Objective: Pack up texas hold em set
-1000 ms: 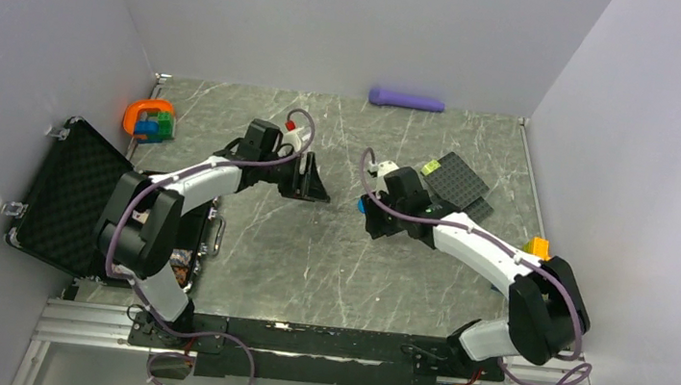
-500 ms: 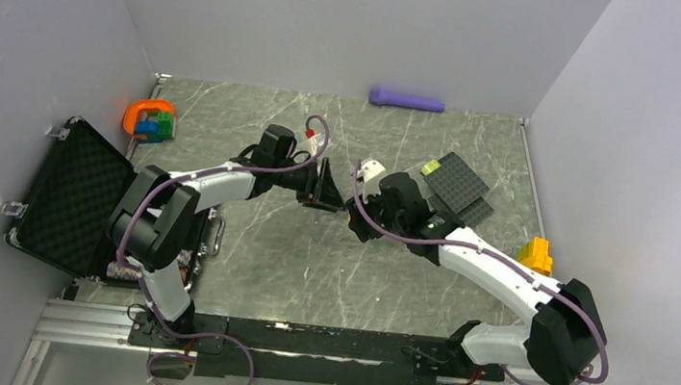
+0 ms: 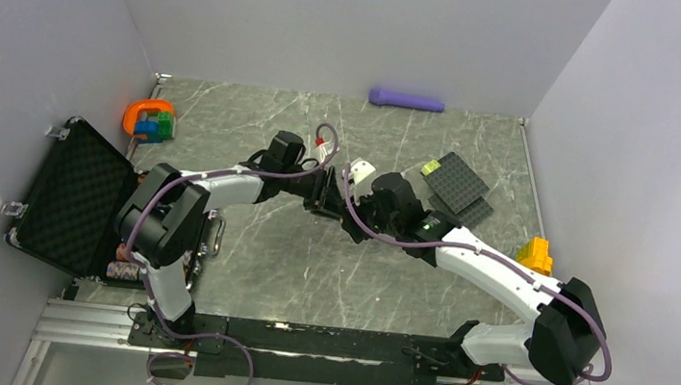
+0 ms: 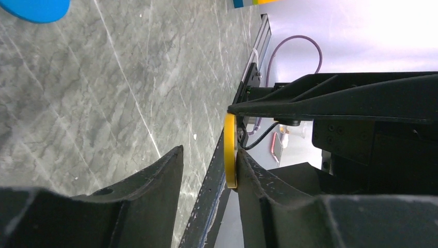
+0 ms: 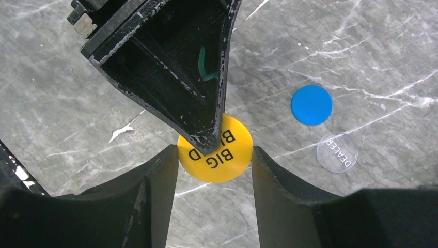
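Yellow is your cue: the yellow disc (image 5: 233, 155), printed BIG BLIND, is up off the table (image 3: 309, 266), pinched by its rim between the fingers of your right gripper (image 5: 214, 155), a hold that leaves both flat faces free for the other arm. Your left gripper (image 4: 209, 155) meets it with jaws spread: one finger lies against a face, the other stands off with a gap, so this reads as a handover not yet closed. That is likely because the open black case (image 3: 76, 187) sits at the table's left edge, on the left arm's side and well apart from here. The right wrist view gives you the label, plus a blue disc (image 5: 311, 105) and a clear DEALER disc (image 5: 337, 152) lying flat nearby; the left wrist view shows the yellow disc edge-on and that gap; only the top view shows the case
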Robot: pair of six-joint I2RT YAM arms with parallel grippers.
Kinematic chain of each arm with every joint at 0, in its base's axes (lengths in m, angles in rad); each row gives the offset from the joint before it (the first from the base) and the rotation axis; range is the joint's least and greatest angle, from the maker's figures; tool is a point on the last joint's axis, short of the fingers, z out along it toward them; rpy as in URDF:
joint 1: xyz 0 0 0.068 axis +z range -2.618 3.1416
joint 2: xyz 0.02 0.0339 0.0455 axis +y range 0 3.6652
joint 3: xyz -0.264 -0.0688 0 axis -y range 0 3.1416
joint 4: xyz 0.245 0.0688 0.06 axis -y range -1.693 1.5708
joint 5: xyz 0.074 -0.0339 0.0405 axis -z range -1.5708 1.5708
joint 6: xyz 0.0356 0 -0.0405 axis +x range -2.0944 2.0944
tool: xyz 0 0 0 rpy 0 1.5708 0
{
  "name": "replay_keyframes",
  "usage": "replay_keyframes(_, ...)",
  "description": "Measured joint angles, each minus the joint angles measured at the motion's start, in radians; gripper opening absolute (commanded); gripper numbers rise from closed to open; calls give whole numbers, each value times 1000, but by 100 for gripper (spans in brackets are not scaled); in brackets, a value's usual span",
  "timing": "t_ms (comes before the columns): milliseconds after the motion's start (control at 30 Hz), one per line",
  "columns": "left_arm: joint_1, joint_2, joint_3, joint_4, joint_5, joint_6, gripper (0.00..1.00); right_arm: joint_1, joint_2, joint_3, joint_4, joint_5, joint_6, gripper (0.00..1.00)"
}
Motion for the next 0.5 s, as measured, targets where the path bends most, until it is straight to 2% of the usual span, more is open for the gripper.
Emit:
replay_keyframes(133, -8, 2, 0, 7, 16, -13, 21, 10, 15, 4, -6, 8, -7, 30)
replay_keyframes(300, -12, 3, 0, 32, 32, -38, 2, 17, 31, 5, -6, 31, -10, 30)
replay_keyframes(400, -12, 8, 0, 45, 35, -60, 0, 21, 32, 5, -5, 51, -10, 36)
replay_keyframes(500, -12, 9, 0, 50, 35, -64, 0, 22, 32, 5, -5, 61, -10, 52)
